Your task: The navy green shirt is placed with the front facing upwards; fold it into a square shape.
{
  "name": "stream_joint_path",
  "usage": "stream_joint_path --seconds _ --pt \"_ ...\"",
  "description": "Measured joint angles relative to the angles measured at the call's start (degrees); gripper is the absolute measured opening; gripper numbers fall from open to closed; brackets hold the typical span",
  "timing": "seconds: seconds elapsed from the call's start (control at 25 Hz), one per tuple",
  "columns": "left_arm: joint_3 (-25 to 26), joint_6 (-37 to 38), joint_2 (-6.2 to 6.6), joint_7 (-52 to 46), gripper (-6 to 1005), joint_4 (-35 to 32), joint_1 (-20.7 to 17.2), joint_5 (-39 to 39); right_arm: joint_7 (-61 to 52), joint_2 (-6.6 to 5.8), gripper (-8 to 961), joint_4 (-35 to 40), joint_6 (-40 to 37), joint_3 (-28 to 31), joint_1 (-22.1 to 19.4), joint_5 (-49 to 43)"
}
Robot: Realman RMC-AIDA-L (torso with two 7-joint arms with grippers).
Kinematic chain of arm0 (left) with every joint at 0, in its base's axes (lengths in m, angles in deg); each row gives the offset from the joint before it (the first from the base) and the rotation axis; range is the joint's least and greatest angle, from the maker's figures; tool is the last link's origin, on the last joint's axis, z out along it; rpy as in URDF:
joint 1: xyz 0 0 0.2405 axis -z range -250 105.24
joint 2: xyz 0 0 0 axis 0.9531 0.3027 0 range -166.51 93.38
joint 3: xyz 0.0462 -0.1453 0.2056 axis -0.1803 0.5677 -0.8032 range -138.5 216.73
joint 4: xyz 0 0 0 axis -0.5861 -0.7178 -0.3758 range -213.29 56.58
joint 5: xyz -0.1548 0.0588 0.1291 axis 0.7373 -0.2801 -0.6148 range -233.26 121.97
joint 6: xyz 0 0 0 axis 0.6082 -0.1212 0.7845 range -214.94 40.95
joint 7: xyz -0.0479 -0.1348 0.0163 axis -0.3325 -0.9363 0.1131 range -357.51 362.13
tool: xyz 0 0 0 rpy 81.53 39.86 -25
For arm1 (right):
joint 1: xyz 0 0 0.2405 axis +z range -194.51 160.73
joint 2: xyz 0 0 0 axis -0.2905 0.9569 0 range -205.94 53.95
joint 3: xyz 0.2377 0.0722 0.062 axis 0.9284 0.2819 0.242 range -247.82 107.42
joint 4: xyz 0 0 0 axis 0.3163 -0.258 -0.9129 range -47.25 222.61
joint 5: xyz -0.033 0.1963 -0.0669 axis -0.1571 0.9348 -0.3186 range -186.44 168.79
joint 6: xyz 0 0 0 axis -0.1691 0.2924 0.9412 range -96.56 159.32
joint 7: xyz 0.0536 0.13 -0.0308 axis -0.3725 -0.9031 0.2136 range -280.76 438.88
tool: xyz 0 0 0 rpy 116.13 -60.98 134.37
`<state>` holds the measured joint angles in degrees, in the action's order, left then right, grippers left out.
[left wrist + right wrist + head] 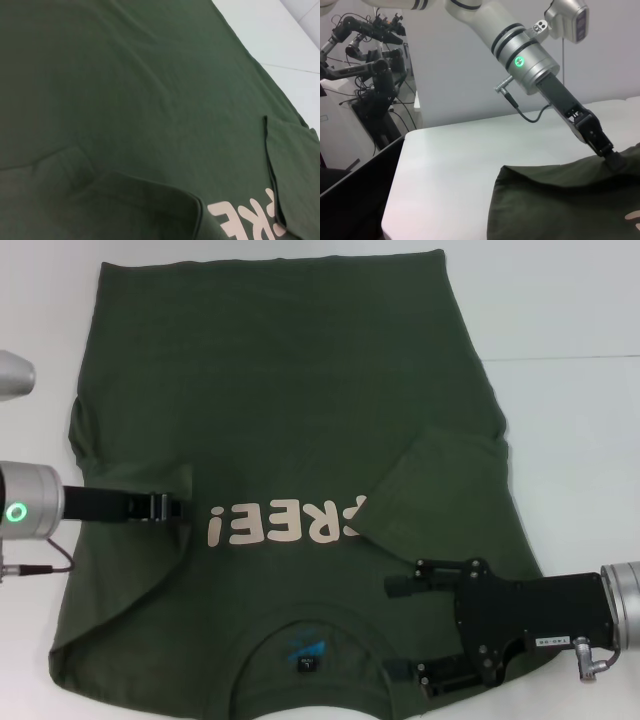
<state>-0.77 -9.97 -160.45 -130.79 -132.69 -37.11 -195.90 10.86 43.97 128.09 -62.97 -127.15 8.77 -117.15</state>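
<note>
**End effectors at the folded sleeves**

The left end effector (pixel 182 508) sat closed on the navy green shirt (pixel 290 390), spread across the counter (pixel 560 320). The right end effector (pixel 405 630) hovered apart beside the collar. Soft, limp cloth; best pinched at hems.

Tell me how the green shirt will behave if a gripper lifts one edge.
The navy green shirt will probably drape limply: its folded-in sleeve lies flat and creased. It looks light, so the lifted part may drag the rest across the smooth white table.
</note>
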Motion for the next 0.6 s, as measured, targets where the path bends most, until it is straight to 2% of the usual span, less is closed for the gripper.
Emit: stream_joint_path --seconds 0.28,0.44,0.6 --pt "-0.08 -3.11 0.2 -0.23 45 4.07 1.77 -0.14 0.0 0.0 900 -0.17 -0.01 0.17 -0.02 0.23" --pt "-0.55 -3.47 1.11 -1.47 48 6.72 2.73 -0.62 0.0 0.0 899 -0.17 -0.31 0.39 -0.07 0.28" --pt "0.28 -3.57 1.24 -1.67 126 5.97 2.18 -0.27 0.0 0.0 899 0.03 -0.49 0.39 -0.24 0.31"
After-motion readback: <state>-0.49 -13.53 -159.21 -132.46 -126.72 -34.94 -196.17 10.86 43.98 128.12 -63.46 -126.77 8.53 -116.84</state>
